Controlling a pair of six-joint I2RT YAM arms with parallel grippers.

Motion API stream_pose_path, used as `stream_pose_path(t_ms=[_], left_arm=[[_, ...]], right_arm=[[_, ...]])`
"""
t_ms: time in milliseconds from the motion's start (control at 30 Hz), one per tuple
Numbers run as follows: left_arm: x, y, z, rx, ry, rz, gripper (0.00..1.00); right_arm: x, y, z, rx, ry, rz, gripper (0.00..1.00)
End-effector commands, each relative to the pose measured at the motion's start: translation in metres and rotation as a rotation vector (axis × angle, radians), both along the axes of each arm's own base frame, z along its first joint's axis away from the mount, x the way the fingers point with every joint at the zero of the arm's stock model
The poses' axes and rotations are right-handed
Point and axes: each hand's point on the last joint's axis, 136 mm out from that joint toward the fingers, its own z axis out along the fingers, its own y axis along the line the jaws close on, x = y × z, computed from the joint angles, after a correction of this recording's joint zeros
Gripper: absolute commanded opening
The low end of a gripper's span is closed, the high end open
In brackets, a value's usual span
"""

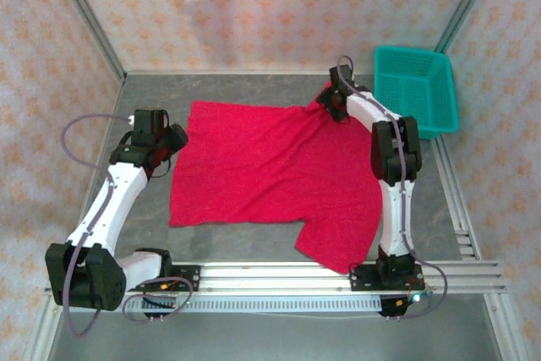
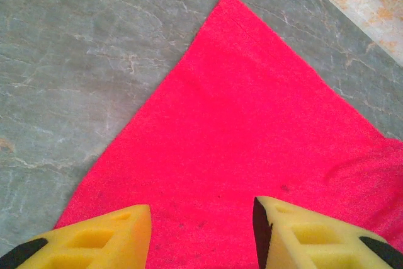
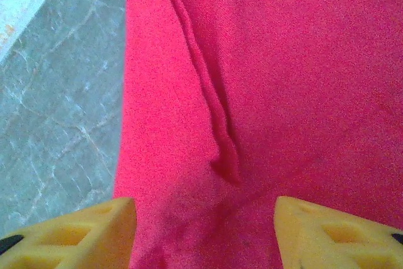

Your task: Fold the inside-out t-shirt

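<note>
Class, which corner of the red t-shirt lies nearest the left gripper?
The far-left corner, a sharp point just beyond the left gripper; the others lie farther off.

Bright, even light — soft shadows, wrist views grainy.

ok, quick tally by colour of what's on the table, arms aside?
Red: 1, the t-shirt
Teal: 1, the mesh basket
Total: 2
</note>
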Motion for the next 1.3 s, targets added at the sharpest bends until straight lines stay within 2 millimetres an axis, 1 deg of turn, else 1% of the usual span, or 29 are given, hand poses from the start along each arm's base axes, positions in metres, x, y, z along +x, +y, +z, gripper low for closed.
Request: stream_pose_path(t_ms=[0, 67, 133, 167, 233, 267, 367, 400, 567, 667, 733, 767, 867, 933, 967, 1000, 1033, 1067, 1100, 1167, 1200, 1267], left_arm=[[0.003, -0.004, -0.007, -0.017, 0.007, -0.008, 0.47], [0.004, -0.004, -0.007, -0.016, 0.007, -0.008, 0.47], [0.005, -0.003, -0.005, -0.013, 0.005, -0.011, 0.47], [0.006, -0.003, -0.004, -0.010, 0.004, -0.012, 0.47], [0.007, -0.002, -0.001, -0.001, 0.004, -0.013, 0.47], [0.007, -0.002, 0.000, 0.002, 0.003, -0.015, 0.47], [0.009, -0.001, 0.003, 0.009, -0.001, -0.016, 0.47], [0.009, -0.001, 0.004, 0.011, -0.004, -0.016, 0.47], [0.012, -0.001, -0.003, 0.012, 0.007, -0.014, 0.47], [0.014, -0.002, -0.009, 0.002, 0.014, -0.013, 0.46], [0.015, -0.002, -0.013, -0.004, 0.015, -0.009, 0.46], [0.016, -0.002, -0.015, -0.009, 0.012, -0.004, 0.46], [0.019, -0.003, -0.020, -0.031, -0.004, 0.015, 0.46], [0.021, -0.004, -0.024, -0.057, -0.016, 0.028, 0.46], [0.023, -0.006, -0.026, -0.070, -0.019, 0.030, 0.46], [0.024, -0.007, -0.027, -0.080, -0.021, 0.030, 0.46], [0.024, -0.009, -0.028, -0.083, -0.019, 0.028, 0.46], [0.024, -0.009, -0.028, -0.081, -0.022, 0.028, 0.46], [0.024, -0.010, -0.027, -0.078, -0.023, 0.025, 0.46], [0.022, -0.013, -0.025, -0.078, -0.025, 0.019, 0.46], [0.021, -0.014, -0.023, -0.080, -0.031, 0.018, 0.46], [0.020, -0.018, -0.020, -0.088, -0.041, 0.012, 0.46]], right_arm=[[0.013, -0.009, 0.002, 0.009, 0.006, -0.053, 0.59], [0.016, -0.008, -0.003, 0.022, 0.017, -0.057, 0.56], [0.018, -0.006, -0.005, 0.035, 0.018, -0.058, 0.47], [0.019, -0.005, -0.006, 0.039, 0.017, -0.062, 0.41], [0.021, -0.005, -0.004, 0.049, 0.009, -0.067, 0.23], [0.021, -0.005, -0.002, 0.054, 0.005, -0.068, 0.19], [0.025, -0.003, 0.007, 0.074, -0.015, -0.069, 0.02], [0.028, -0.001, 0.012, 0.084, -0.026, -0.067, 0.00], [0.049, 0.013, 0.039, 0.177, -0.108, -0.061, 0.00], [0.070, 0.027, 0.055, 0.246, -0.172, -0.034, 0.00], [0.087, 0.040, 0.065, 0.308, -0.229, 0.002, 0.00], [0.097, 0.047, 0.072, 0.355, -0.277, 0.023, 0.00], [0.129, 0.068, 0.091, 0.572, -0.471, 0.057, 0.00], [0.147, 0.084, 0.099, 0.730, -0.534, 0.083, 0.00], [0.152, 0.093, 0.102, 0.782, -0.537, 0.105, 0.08], [0.155, 0.101, 0.106, 0.830, -0.531, 0.134, 0.33], [0.155, 0.106, 0.108, 0.858, -0.519, 0.158, 0.51], [0.153, 0.108, 0.112, 0.879, -0.511, 0.173, 0.61], [0.151, 0.109, 0.111, 0.895, -0.485, 0.183, 0.70], [0.140, 0.111, 0.110, 0.879, -0.424, 0.210, 0.75], [0.132, 0.110, 0.112, 0.847, -0.402, 0.222, 0.76], [0.112, 0.103, 0.107, 0.753, -0.366, 0.216, 0.76]])
